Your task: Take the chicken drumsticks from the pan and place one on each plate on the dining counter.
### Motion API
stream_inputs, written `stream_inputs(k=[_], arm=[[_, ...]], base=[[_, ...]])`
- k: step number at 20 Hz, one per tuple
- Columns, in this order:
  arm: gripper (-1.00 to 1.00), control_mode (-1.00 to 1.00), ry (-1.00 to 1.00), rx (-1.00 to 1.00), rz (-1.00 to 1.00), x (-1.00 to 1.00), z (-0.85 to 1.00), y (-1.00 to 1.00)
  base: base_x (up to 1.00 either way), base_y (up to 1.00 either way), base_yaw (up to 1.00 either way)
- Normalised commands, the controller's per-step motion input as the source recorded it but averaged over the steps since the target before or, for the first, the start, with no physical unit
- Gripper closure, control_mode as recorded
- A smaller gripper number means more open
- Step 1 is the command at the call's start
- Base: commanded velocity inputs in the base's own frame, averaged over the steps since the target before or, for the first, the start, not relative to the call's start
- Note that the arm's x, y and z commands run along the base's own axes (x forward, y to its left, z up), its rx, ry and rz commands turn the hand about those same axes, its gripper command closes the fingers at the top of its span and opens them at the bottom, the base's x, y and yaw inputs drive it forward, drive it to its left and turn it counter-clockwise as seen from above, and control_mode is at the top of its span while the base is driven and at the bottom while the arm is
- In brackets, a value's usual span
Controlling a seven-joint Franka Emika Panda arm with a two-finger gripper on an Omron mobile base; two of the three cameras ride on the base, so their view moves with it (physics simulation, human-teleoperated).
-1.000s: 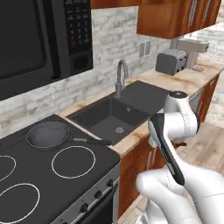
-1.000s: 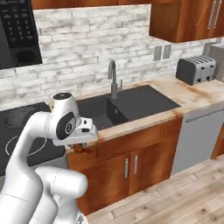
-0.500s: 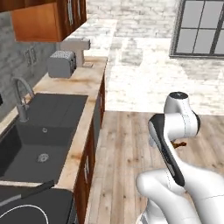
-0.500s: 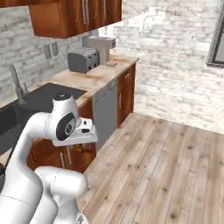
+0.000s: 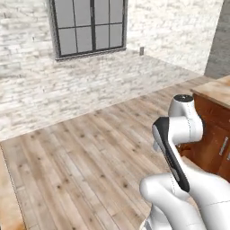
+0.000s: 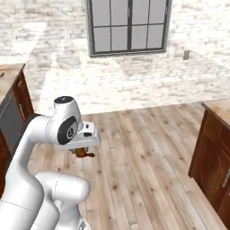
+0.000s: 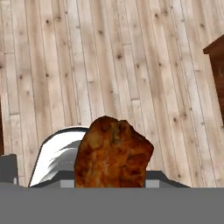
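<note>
From the left base view I count one window (image 5: 88, 28) with dark frames set in the pale brick wall (image 5: 27, 67), one stretch of wooden plank floor (image 5: 81, 152), and at the far right one wooden cabinet (image 5: 211, 130) with a light stone-look top. My arm rises from the lower right of that view, folded tight with the elbow high.

From the right base view the same window (image 6: 129, 27) sits at top centre, a dark cabinet (image 6: 11, 112) stands at the left edge and another wooden cabinet (image 6: 211, 157) at the right edge, so two cabinets flank the open floor (image 6: 148, 166). Just below the white hand I see one chicken drumstick (image 6: 82, 153), small and reddish-brown, hanging under the gripper (image 6: 81, 152) above the floor.

In the hand view that single drumstick (image 7: 113, 153) sits at bottom centre, glossy and mottled brown. Its long axis runs roughly across the line of the gripper, nearly level above the planks beneath. The fingertips themselves are hidden behind the meat, yet the piece hangs under the hand above bare floor, so I read the claw as clamped on it.
</note>
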Motion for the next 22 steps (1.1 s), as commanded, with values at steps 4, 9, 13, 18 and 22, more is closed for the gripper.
stream_inputs(k=[4, 9, 13, 18, 22], arm=[[1.0, 1.0, 0.0, 0.0, 0.0, 0.0, 0.0, 0.0], [1.0, 1.0, 0.0, 0.0, 0.0, 0.0, 0.0, 0.0], [1.0, 1.0, 0.0, 0.0, 0.0, 0.0, 0.0, 0.0], [1.0, 1.0, 0.0, 0.0, 0.0, 0.0, 0.0, 0.0], [1.0, 1.0, 0.0, 0.0, 0.0, 0.0, 0.0, 0.0]], base=[[0.52, 0.01, -0.71], [1.0, 0.0, -0.09], [1.0, 0.19, 0.0], [1.0, 0.35, -0.04], [1.0, 0.32, -0.24]])
